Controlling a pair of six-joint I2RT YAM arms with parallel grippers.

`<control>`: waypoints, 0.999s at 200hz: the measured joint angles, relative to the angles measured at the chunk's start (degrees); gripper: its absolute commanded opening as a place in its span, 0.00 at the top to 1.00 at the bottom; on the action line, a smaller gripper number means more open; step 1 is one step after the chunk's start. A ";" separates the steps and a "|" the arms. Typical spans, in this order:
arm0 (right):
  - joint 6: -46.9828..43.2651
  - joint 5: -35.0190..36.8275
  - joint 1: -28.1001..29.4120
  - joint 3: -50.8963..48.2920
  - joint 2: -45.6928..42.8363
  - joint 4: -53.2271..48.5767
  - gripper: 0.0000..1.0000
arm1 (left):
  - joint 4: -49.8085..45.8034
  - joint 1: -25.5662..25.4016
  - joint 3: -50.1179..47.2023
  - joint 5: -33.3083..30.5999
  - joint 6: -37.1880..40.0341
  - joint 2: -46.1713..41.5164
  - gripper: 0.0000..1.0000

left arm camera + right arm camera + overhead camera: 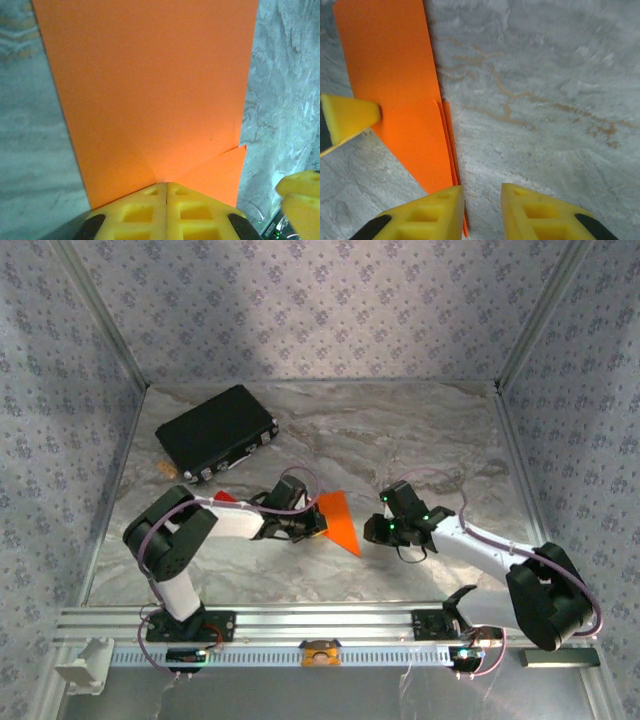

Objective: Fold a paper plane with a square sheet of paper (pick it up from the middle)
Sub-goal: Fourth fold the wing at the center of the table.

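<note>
The left tool, its 2 yellow fingers shut together, bore tip-down on a thin bright orange sheet of paper, apparently pinning it flat rather than lifting it. Whether any layer was caught between the fingers could not be told. The sheet, already folded into a narrow wedge with stacked layers along 1 long edge, lay flat on the grey marbled tabletop between the 2 arms, its point aimed toward the near right. The right tool was poised just beside that layered edge with its fingers apart, 1 finger at the paper's edge and the other over bare tabletop. It seemed set to catch the edge for the next fold while the left tool kept the sheet from sliding. A flat black rectangular case sat well apart at the far left.
</note>
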 measured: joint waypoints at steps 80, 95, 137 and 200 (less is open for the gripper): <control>-1.49 -3.87 -1.22 0.24 2.43 7.39 0.62 | -3.82 2.97 0.28 -2.97 1.90 -6.75 0.79; -2.49 -5.38 -1.70 1.05 4.26 7.87 0.63 | -3.80 4.35 0.26 -2.64 2.03 -6.75 0.77; -3.98 -8.83 -2.38 3.23 8.96 9.77 0.68 | -3.80 6.29 0.17 -1.36 2.25 -6.75 0.72; -5.25 -11.91 -3.06 6.14 13.92 10.73 0.69 | -3.85 7.21 -0.11 -0.07 2.43 -6.78 0.71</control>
